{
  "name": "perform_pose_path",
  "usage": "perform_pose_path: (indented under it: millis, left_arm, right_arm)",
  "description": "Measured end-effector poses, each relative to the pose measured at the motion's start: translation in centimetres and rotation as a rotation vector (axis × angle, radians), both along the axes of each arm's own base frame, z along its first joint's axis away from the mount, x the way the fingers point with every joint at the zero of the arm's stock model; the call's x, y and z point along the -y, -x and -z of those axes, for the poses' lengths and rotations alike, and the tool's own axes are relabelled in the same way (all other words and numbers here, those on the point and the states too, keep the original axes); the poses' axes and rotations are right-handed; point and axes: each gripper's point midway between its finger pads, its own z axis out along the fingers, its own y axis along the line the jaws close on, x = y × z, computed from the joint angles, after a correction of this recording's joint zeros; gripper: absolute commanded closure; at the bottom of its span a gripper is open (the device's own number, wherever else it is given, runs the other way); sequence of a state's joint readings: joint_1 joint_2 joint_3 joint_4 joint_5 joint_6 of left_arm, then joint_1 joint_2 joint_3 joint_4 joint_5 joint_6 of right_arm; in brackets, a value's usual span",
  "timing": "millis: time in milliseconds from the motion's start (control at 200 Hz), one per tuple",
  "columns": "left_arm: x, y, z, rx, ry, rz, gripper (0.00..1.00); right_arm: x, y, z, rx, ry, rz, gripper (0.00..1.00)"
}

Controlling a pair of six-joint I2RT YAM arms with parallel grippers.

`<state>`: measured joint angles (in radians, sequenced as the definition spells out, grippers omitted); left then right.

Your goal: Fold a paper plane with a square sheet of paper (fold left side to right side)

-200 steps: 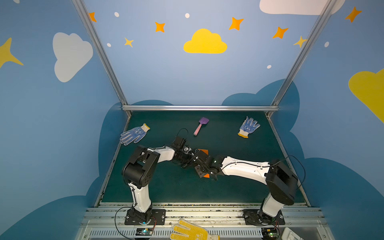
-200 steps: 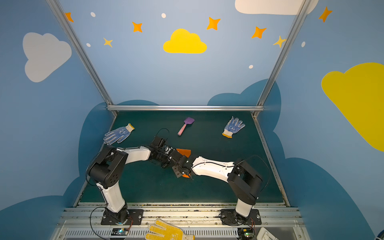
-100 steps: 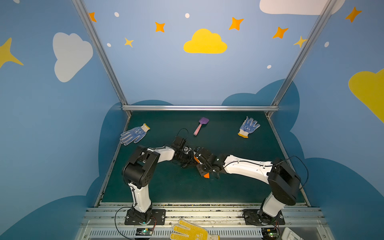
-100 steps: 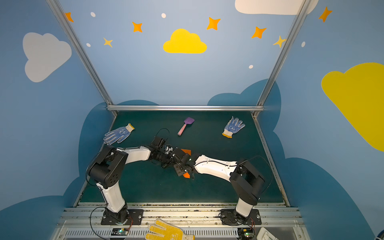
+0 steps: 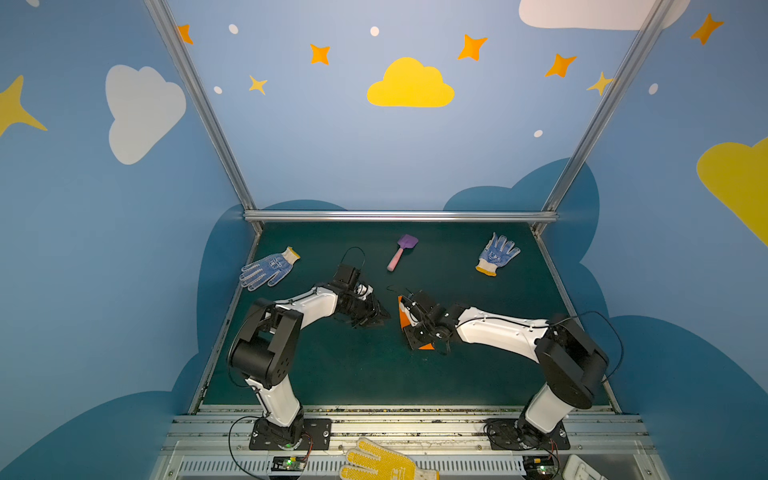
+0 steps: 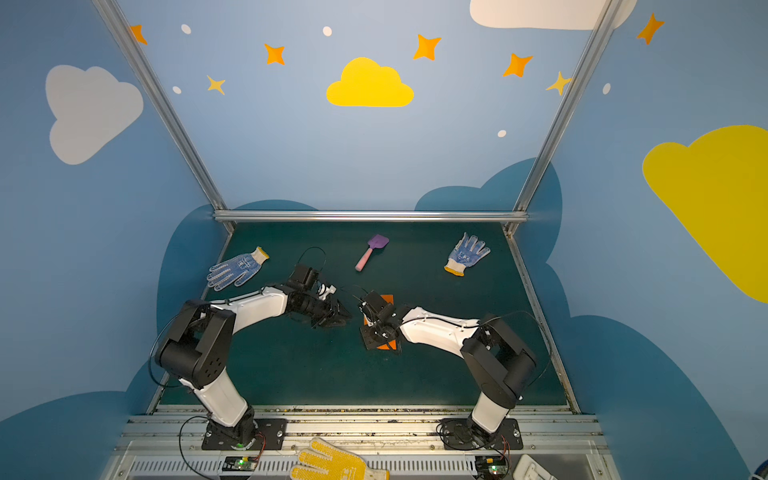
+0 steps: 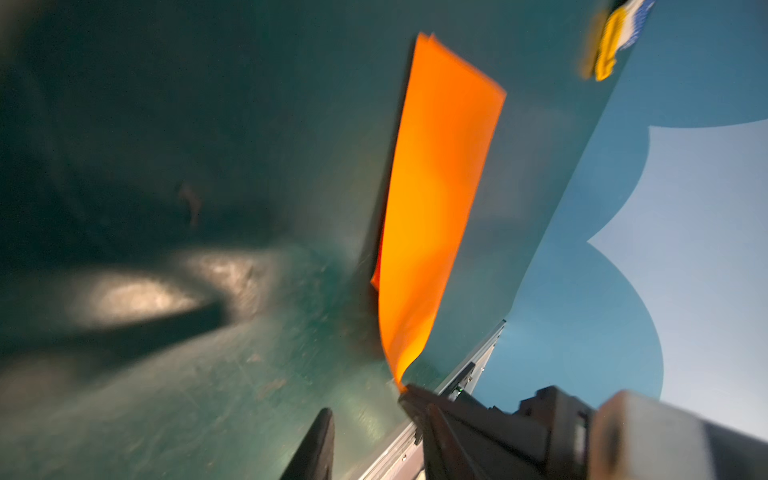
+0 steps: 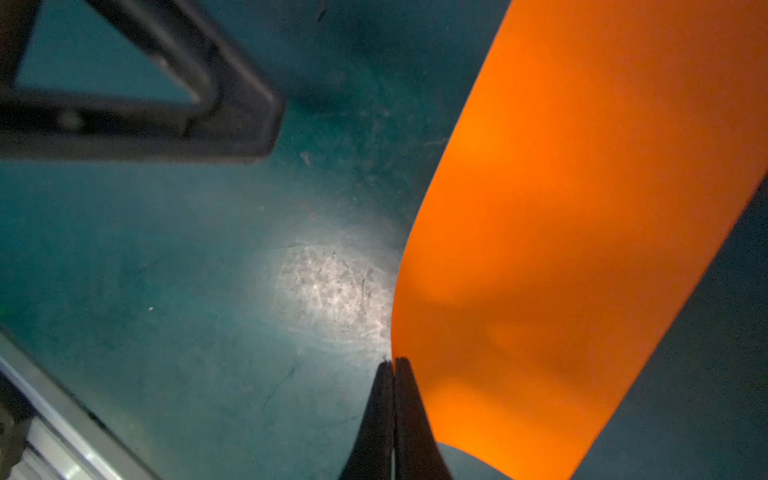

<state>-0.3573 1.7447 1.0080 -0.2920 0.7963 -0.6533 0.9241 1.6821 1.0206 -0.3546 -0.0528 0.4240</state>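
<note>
Near the middle of the green bench point(image 5: 353, 374), the right gripper point(image 8: 392, 365) is pinching a corner of the square sheet of paper point(image 7: 436, 187), its fingers pressed tight together. The orange sheet is standing up in a curl (its lower part is probably lying on the bench, though the arm is hiding it). Just beside it, clear of the paper, the left gripper point(image 5: 376, 318) is hovering with jaws spread.

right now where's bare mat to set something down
Widest bare stretch of the mat: the front, between the left arm base and right arm base. Also the back strip between the spatula and the back-right glove. Crowded mid-mat, where the left gripper faces the right gripper, shut on the orange paper.
</note>
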Motion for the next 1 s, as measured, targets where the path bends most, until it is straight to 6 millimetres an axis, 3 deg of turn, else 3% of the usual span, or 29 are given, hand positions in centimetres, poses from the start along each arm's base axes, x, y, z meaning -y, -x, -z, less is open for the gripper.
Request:
perform_pose_path:
  millis: [130,230,631,851,1001]
  left_arm:
    - [1.0,-2.2,-1.1,0.042,0.013,0.008,0.74]
    - [2.0,-3.4,-0.9,0.047,0.015,0.021,0.80]
    - [7.7,-4.9,2.5,-0.001,-0.006,0.139,0.87]
    - [7.7,-4.2,5.3,-0.061,-0.045,0.159,0.87]
    - [7.6,-4.0,5.4,-0.059,-0.047,0.170,0.88]
  right_arm:
    - [-0.4,0.5,0.0,-0.020,-0.031,-0.006,1.00]
    - [-0.5,0.9,0.0,-0.035,-0.045,-0.006,1.00]
    - [-1.2,2.2,-0.7,-0.052,-0.091,-0.022,1.00]
    - [-0.9,2.4,-0.3,-0.067,-0.092,-0.009,1.00]
    - [-0.1,2.0,-0.1,-0.071,-0.091,0.013,1.00]
